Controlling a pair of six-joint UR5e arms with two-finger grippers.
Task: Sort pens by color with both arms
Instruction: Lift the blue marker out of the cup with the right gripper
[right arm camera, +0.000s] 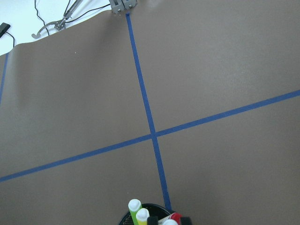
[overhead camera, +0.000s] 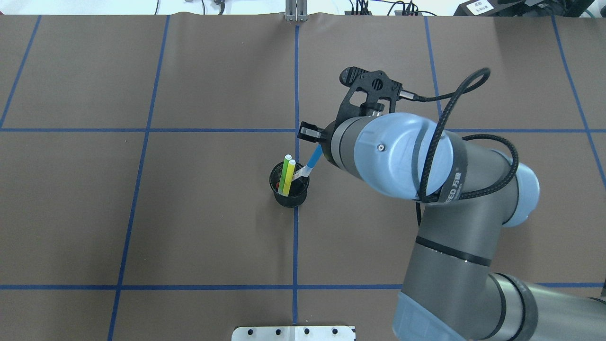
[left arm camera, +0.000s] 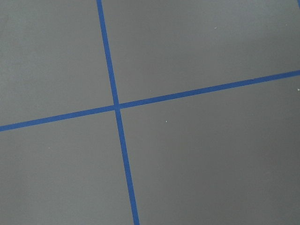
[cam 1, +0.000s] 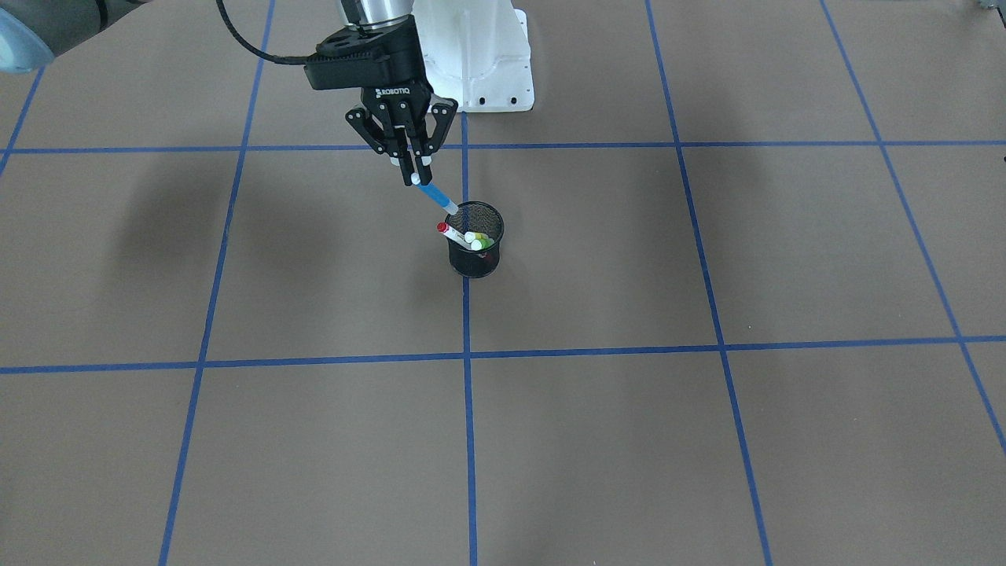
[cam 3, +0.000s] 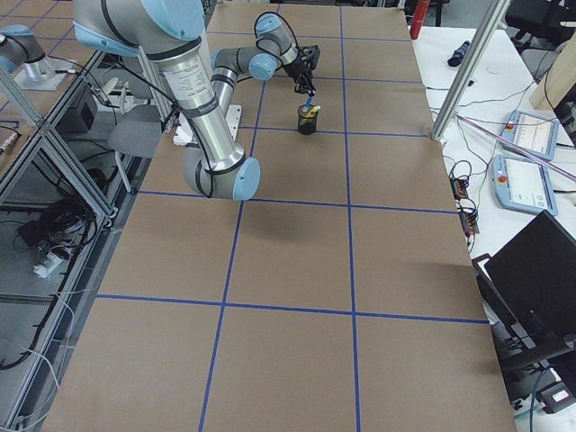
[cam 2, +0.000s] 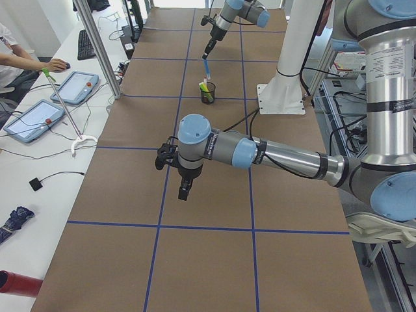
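My right gripper [cam 1: 414, 178] is shut on the top end of the blue pen [cam 1: 436, 196], which slants down so its white lower tip is at the rim of the black mesh cup [cam 1: 475, 263]. In the cup stand a light green pen [overhead camera: 285, 173], a yellow pen [overhead camera: 289, 177] and a white pen with red ends [cam 1: 449, 232]. The right wrist view shows only their tips [right arm camera: 140, 216] at its bottom edge. My left gripper [cam 2: 184, 190] hangs over bare table away from the cup; I cannot tell whether it is open or shut.
The brown table [cam 1: 707, 440] is divided by blue tape lines [cam 1: 468, 358]. The white pedestal base [cam 1: 479, 55] stands just behind the cup. Tablets [cam 2: 39, 117] and a person's hand [cam 2: 57, 64] are at a side bench beyond metal posts [cam 2: 101, 49].
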